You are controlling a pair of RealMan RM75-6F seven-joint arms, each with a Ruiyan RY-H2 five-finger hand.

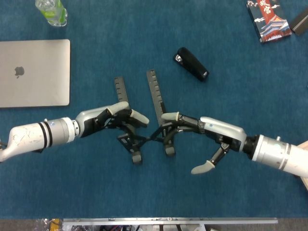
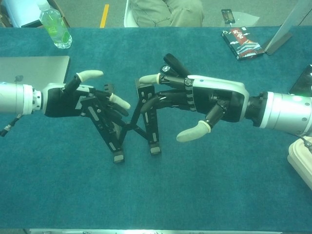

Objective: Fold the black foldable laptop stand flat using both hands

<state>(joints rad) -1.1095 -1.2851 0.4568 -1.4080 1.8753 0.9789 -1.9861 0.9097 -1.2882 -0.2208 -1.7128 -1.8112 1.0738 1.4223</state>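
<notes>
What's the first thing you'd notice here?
Two robot hands meeting mid-table over a black laptop stand that stands spread open: the left hand on its left rail, the right hand with fingers around its right rail. A silver laptop lies closed at far left.

My left hand (image 2: 80, 100) has a black palm and black segmented fingers, only the thumb and one finger capped with cream-white tips, with a pale grey shell along its back in the head view. My right hand (image 2: 204, 100) is built the same, with a long light-grey cover over its back. Both forearms are glossy white cylinders ringed by black bands at the wrists.
</notes>
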